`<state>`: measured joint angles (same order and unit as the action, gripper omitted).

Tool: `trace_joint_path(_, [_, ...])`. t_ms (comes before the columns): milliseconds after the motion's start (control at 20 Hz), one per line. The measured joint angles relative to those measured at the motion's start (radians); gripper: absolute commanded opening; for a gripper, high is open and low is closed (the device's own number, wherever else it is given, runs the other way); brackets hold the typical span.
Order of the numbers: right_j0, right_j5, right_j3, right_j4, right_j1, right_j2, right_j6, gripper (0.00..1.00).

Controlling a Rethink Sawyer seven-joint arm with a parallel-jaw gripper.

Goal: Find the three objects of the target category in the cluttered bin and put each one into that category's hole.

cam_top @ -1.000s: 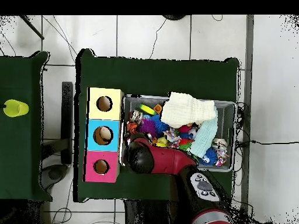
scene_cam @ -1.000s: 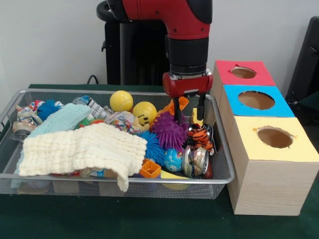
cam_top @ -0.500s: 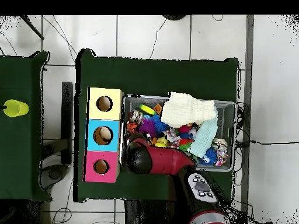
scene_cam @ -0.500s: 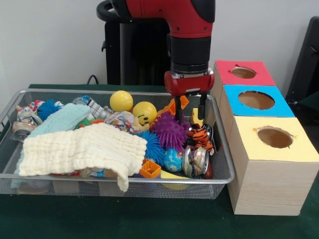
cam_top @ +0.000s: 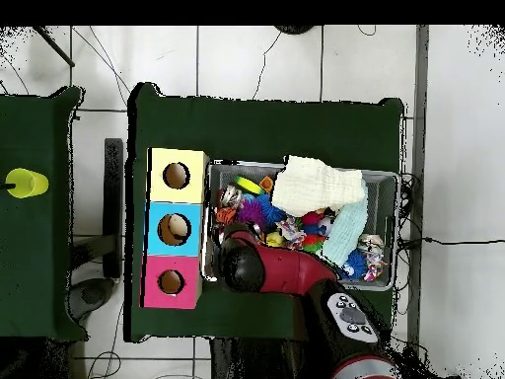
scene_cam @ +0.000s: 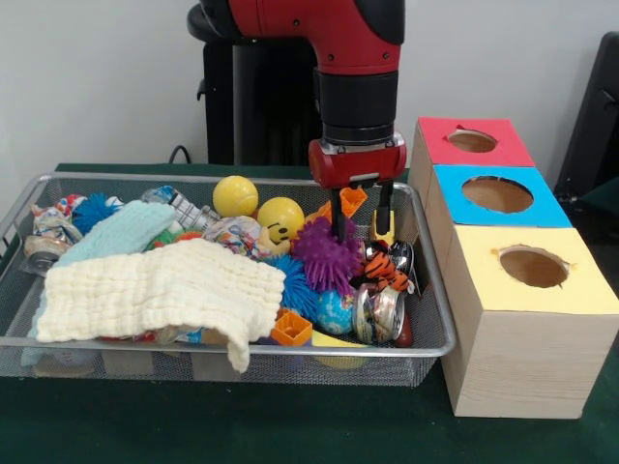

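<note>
The front view shows the gripper (scene_cam: 361, 218) hanging over the right end of the wire bin (scene_cam: 19, 215); its two dark fingers (scene_cam: 339, 220) stand apart, open, one tip at the purple spiky ball (scene_cam: 327, 255) and the other just above the striped tiger toy (scene_cam: 387, 266), with nothing held between them. From overhead the red arm (cam_top: 281, 273) covers that whole spot, so the gripper itself is hidden there. The front view also gives the side walls of the wooden box (scene_cam: 513, 367) to the right of the bin, touching or nearly so, with its red hole (scene_cam: 472, 141), blue hole (scene_cam: 497, 194) and yellow hole (scene_cam: 533, 267) in a row. The overhead view alone shows a yellow-green cup (cam_top: 26, 183) on a separate dark table, well apart from the bin. A cream cloth (scene_cam: 155, 290) lies over the bin's near left part and hides most of what is under it; a pale blue cloth (scene_cam: 121, 230) covers more behind it. Two yellow balls (scene_cam: 235, 195) sit near the far rim, a shiny can (scene_cam: 379, 311) lies under the tiger toy, and an orange block (scene_cam: 291, 329) pokes out by the cloth's edge. Print on the can and on the crumpled wrappers at the far left cannot be read. Which category is the target cannot be told.
</note>
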<state>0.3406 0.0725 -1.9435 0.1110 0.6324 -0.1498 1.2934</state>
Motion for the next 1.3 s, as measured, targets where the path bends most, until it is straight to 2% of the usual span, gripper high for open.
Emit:
trace_joint_path(300, [0.001,0.014,0.001,0.000,-0.001,-0.011,0.000,1.00])
trace_joint_path(650, [0.001,0.022,0.008,0.001,-0.035,-0.034,0.000,1.00])
trace_joint_path(900, [0.001,0.022,0.011,0.014,-0.064,-0.067,0.000,1.00])
trace_joint_path(1300, [0.011,0.024,0.042,0.069,-0.104,-0.078,0.000,1.00])
